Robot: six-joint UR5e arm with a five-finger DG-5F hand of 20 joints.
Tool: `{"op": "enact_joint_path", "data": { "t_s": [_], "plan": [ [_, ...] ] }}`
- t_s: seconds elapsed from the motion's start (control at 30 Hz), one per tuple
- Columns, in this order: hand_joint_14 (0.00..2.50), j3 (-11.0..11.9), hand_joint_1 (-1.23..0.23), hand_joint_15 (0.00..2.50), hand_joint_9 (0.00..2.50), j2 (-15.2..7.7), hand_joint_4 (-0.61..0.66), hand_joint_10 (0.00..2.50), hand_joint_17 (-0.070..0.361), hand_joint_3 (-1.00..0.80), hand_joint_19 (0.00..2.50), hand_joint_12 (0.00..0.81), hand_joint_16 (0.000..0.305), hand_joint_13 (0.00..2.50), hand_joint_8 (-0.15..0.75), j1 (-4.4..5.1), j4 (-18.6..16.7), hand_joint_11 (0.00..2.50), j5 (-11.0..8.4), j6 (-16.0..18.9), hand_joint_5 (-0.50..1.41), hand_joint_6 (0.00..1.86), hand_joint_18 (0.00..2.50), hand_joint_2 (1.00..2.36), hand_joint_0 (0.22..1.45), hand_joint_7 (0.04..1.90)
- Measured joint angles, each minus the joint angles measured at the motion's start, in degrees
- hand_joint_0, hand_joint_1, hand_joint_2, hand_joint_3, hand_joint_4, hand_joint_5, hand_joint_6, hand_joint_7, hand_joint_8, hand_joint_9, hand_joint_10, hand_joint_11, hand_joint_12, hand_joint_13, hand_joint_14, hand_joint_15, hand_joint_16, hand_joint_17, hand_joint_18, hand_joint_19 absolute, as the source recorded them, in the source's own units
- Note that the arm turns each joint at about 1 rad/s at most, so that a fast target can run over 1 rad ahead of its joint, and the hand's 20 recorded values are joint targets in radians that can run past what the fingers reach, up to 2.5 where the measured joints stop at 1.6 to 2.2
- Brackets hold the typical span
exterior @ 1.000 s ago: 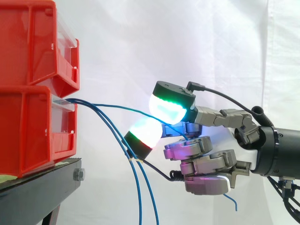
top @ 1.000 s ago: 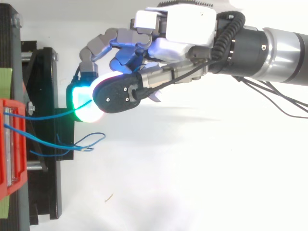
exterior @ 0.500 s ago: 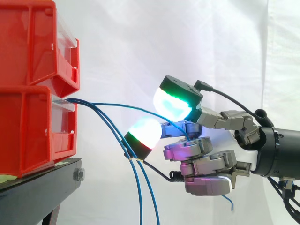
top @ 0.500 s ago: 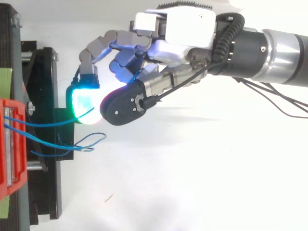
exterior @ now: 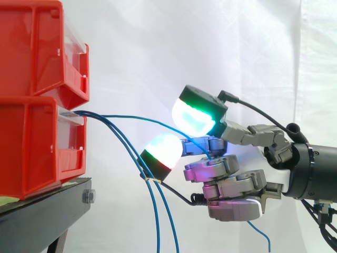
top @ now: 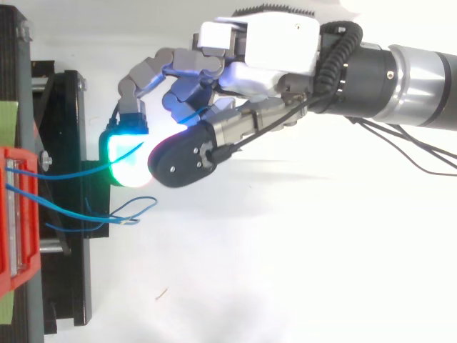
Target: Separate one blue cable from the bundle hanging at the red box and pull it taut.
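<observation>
A thin blue cable [exterior: 126, 117] is leaving the front of the lower of two glossy red plastic bins [exterior: 31, 147] and is arching across open air, with a little slack in it, to the robot hand [exterior: 237, 184]. The robot hand is reaching in from the right with its grey metal fingers curled. Its two thick rounded pads [exterior: 195, 115] are glowing green and white and are standing slightly apart, and the cable is passing between them and threading in among the curled fingers behind. Its loose end is dangling out just below the palm. From above, the same cable [top: 64, 174] is running from the red bin to the green-glowing pad, with the robot hand's white-cased back [top: 264, 50] lying beyond the pad. Two more blue cables [exterior: 156, 216] are coming out of the same bin front and are hanging down close together, just beside the lower pad, with one of them touching or nearly touching it. The upper red bin [exterior: 31, 47] is sitting squarely on the lower one, each with a clear plastic lip at its front edge. Both are resting on a matt black metal stand [exterior: 42, 216] with a bolt at its corner. A plain white cloth curtain [exterior: 158, 52] is hanging behind, and the space between bins and robot hand is lying open apart from the cables.
</observation>
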State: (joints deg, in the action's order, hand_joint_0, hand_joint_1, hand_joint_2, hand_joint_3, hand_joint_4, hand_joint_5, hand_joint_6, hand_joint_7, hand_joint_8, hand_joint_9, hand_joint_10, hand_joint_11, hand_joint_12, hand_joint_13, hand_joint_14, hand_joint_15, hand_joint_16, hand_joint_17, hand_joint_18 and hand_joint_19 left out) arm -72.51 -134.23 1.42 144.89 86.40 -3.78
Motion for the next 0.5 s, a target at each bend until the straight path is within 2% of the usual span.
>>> {"op": "enact_joint_path", "data": {
  "t_s": [0.07,0.13,0.27,0.3,0.37,0.4,0.5],
  "plan": [
    [2.50,0.00,-0.28,1.01,0.82,-0.01,0.14,2.50,0.109,-0.50,0.98,0.390,0.049,1.39,0.340,0.01,0.00,1.76,0.00,0.00,-0.20,0.82,1.80,1.00,0.58,0.96],
    [2.50,0.00,-0.37,1.02,0.83,-0.01,0.14,2.50,0.107,-0.41,0.98,0.388,0.047,1.39,0.337,0.01,-0.02,1.78,0.00,0.00,-0.20,0.81,1.79,1.01,0.62,0.97],
    [2.50,0.00,-0.54,1.09,0.79,-0.03,0.15,2.50,0.109,-0.23,1.04,0.398,0.048,1.36,0.330,0.03,-0.04,1.82,0.00,0.00,-0.20,0.81,1.76,1.02,0.61,0.98],
    [2.50,0.00,-0.61,1.06,0.77,-0.04,0.17,2.50,0.118,-0.18,0.97,0.406,0.052,1.38,0.342,0.02,-0.04,1.78,0.00,0.00,-0.21,0.82,1.80,1.02,0.61,0.95],
    [2.50,0.00,-0.63,1.05,0.76,-0.05,0.18,2.50,0.121,-0.18,0.93,0.406,0.054,1.37,0.342,0.01,-0.08,1.73,0.00,0.00,-0.21,0.83,1.80,1.02,0.62,0.94],
    [2.50,0.00,-0.63,1.07,0.74,-0.05,0.17,2.50,0.112,-0.22,1.02,0.402,0.050,1.35,0.331,0.01,-0.08,1.77,0.00,0.00,-0.21,0.83,1.76,1.02,0.60,0.96],
    [2.50,0.00,-0.63,1.07,0.72,-0.04,0.16,2.50,0.110,-0.31,1.05,0.398,0.049,1.33,0.326,0.00,-0.03,1.78,0.00,0.00,-0.21,0.83,1.75,1.01,0.60,0.96]
  ]
}}
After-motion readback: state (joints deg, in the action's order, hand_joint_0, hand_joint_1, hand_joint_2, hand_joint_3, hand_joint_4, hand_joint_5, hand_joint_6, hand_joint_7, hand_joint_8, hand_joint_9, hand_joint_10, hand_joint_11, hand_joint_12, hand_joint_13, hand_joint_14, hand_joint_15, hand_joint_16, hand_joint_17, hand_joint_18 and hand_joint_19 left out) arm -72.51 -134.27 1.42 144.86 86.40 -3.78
